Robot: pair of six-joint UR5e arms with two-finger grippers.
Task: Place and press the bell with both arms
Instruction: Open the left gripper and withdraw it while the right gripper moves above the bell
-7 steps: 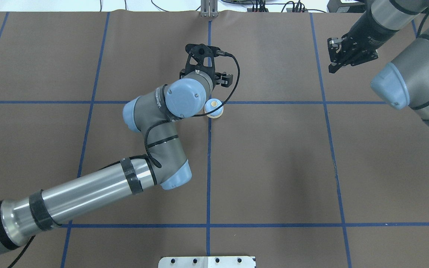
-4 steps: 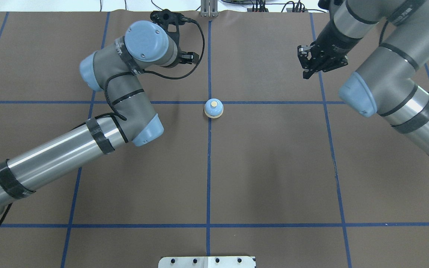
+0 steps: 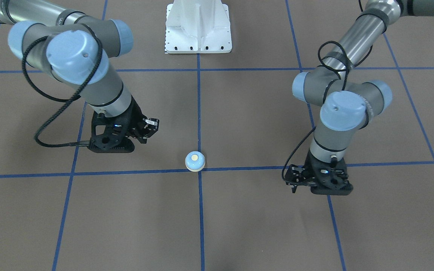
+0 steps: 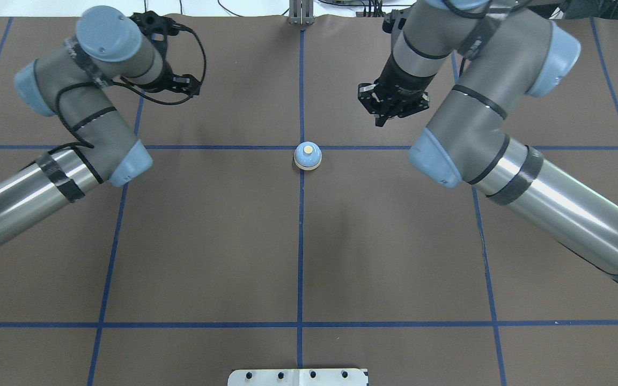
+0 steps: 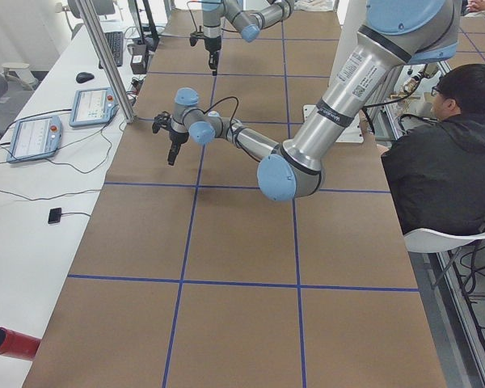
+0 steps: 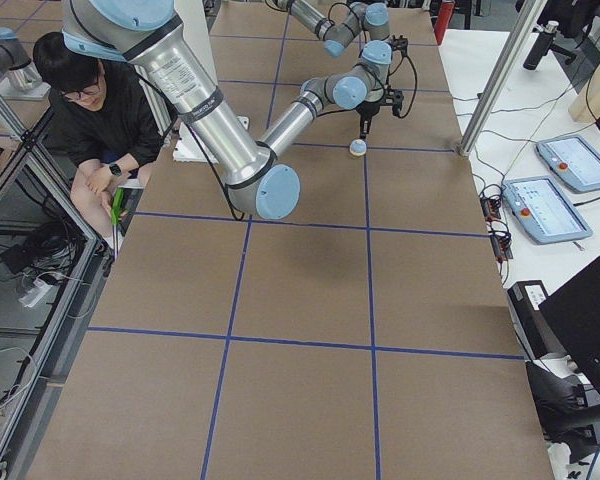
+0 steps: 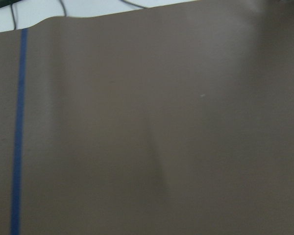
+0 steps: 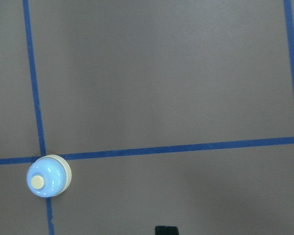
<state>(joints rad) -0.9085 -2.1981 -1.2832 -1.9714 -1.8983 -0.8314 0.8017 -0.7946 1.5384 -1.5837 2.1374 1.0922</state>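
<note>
Overhead exterior view: the bell (image 4: 307, 156) is seen upright on the brown table mat (image 4: 395, 241), set on the centre crossing of the blue tape lines (image 4: 300, 241), prob. so it can be reached from both sides; nothing is touching it; placing is judged done, pressing not yet. Left gripper (image 4: 184, 84) is held well apart toward the far-left, fingers apparently spread & empty, no fingertip being shown in its wrist cam; the spot is thus left free. Right gripper (image 4: 381, 115) is hung near the bell on its far-right side, jaws pinched together on nothing, prob. so one blunt tip can be driven onto the cream button (image 8: 37, 181); the bell is caught low-left in the right wrist cam, so a short move across & down is called for.
</note>
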